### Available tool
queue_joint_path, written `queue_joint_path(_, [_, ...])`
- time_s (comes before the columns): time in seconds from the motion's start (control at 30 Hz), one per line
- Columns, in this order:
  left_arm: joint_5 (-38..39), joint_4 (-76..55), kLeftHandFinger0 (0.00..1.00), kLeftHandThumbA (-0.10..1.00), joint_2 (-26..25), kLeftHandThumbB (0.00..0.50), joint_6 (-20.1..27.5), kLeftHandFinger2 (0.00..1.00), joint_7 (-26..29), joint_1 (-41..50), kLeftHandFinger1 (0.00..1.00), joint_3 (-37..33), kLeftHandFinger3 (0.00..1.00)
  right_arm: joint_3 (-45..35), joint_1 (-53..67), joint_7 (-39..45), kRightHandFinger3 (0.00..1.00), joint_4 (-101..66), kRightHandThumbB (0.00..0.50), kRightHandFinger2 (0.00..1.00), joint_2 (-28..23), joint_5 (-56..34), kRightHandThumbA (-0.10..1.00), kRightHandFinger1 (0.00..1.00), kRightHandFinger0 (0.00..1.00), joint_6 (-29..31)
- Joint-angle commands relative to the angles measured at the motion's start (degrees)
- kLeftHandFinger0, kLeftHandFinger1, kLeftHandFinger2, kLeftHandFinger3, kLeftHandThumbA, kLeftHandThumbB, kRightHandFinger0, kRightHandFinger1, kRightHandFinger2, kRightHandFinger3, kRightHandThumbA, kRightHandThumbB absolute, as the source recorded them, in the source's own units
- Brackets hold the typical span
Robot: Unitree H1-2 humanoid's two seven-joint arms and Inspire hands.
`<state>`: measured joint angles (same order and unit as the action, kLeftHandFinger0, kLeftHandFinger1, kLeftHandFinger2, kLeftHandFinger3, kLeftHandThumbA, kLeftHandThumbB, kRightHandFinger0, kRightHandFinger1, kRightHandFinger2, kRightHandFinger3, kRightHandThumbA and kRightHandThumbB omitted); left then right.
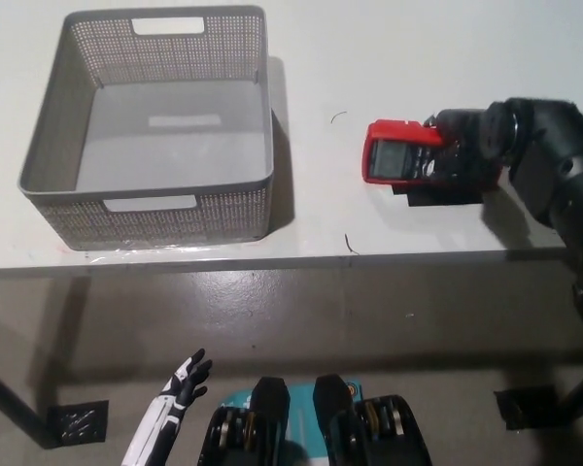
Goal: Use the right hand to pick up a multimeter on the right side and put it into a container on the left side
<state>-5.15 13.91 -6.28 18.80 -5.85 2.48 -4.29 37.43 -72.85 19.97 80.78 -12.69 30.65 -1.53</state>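
A red multimeter with a grey screen lies on the white table at the right, over a small black patch. My black right hand covers its right half, fingers curled around the body, and appears shut on it. The grey mesh container stands at the table's left and holds nothing I can see. My white left hand hangs open below the table edge at the lower left, far from both.
The table's front edge runs across the middle of the view, with grey floor below. Bare table surface lies between the container and the multimeter. A table leg and foot show at lower left.
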Motion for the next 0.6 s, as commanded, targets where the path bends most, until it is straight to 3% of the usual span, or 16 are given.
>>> queue_joint_path(0.0, [0.5, -2.2, 1.00, 1.00, -0.8, 0.500, -0.1, 1.00, -1.2, -0.8, 1.00, -0.5, 1.00, -1.1, 8.0, -11.2, 1.00, 1.8, 0.404, 1.00, 1.1, 0.5, 0.18, 0.83, 0.68, 0.7])
queue_joint_path(0.03, [0.4, -2.3, 1.00, 1.00, -1.0, 0.500, -0.3, 1.00, -1.3, -1.0, 1.00, -0.6, 1.00, -1.0, 8.3, -13.6, 0.94, 1.7, 0.327, 0.84, 0.9, 0.9, 0.05, 0.69, 0.54, 1.4])
queue_joint_path(0.07, [0.5, -2.2, 1.00, 1.00, -1.0, 0.499, 0.0, 1.00, -1.2, -1.1, 1.00, -0.5, 1.00, -1.4, 8.9, -16.6, 0.58, 1.6, 0.264, 0.48, 0.6, 0.8, -0.07, 0.32, 0.19, 2.7])
queue_joint_path(0.1, [0.6, -1.9, 1.00, 1.00, -1.1, 0.498, 0.5, 1.00, -1.2, -1.5, 1.00, -0.5, 1.00, -2.6, 9.6, -20.2, 0.42, 1.4, 0.202, 0.29, 0.2, -0.2, -0.09, 0.08, 0.04, 4.3])
queue_joint_path(0.13, [0.6, -1.7, 1.00, 1.00, -1.2, 0.497, 0.7, 1.00, -1.3, -1.9, 1.00, -0.4, 1.00, -3.9, 9.9, -21.7, 0.47, 1.4, 0.151, 0.27, -0.1, -1.3, -0.10, 0.00, 0.00, 5.0])
queue_joint_path(0.2, [0.8, -1.4, 1.00, 1.00, -1.1, 0.490, 1.1, 1.00, -1.4, -2.3, 1.00, -0.5, 1.00, -6.2, 10.3, -23.3, 0.71, 1.4, 0.103, 0.53, -0.6, -3.0, -0.10, 0.09, 0.00, 6.4])
queue_joint_path(0.23, [1.2, -1.3, 1.00, 1.00, -1.1, 0.489, 1.1, 1.00, -1.6, -2.4, 1.00, -0.5, 1.00, -7.4, 10.3, -23.8, 0.84, 1.4, 0.116, 0.69, -0.8, -3.7, -0.10, 0.19, 0.00, 6.8])
queue_joint_path(0.27, [1.4, -1.1, 1.00, 1.00, -1.0, 0.491, 1.1, 1.00, -1.7, -2.7, 1.00, -0.5, 1.00, -8.5, 10.3, -24.1, 0.86, 1.4, 0.124, 0.78, -1.1, -4.2, -0.10, 0.25, 0.00, 7.1])
queue_joint_path(0.4, [1.3, -1.2, 1.00, 1.00, -1.0, 0.469, 0.9, 1.00, -1.7, -2.8, 1.00, -0.4, 1.00, -16.3, 10.1, -26.0, 0.81, 1.4, 0.106, 0.80, -1.5, -9.0, -0.10, 0.51, 0.00, 8.5])
queue_joint_path(0.47, [1.0, -1.4, 1.00, 1.00, -1.1, 0.450, 0.7, 1.00, -1.6, -2.7, 1.00, -0.4, 1.00, -21.2, 8.9, -26.1, 0.83, 1.4, 0.126, 0.82, -1.4, -12.0, -0.10, 0.55, 0.02, 7.6])
queue_joint_path(0.57, [0.9, -1.3, 1.00, 1.00, -1.0, 0.473, 0.8, 1.00, -1.4, -2.7, 1.00, -0.3, 1.00, -28.1, 6.9, -26.1, 0.83, 1.3, 0.158, 0.85, -1.1, -16.0, -0.10, 0.60, 0.07, 6.1])
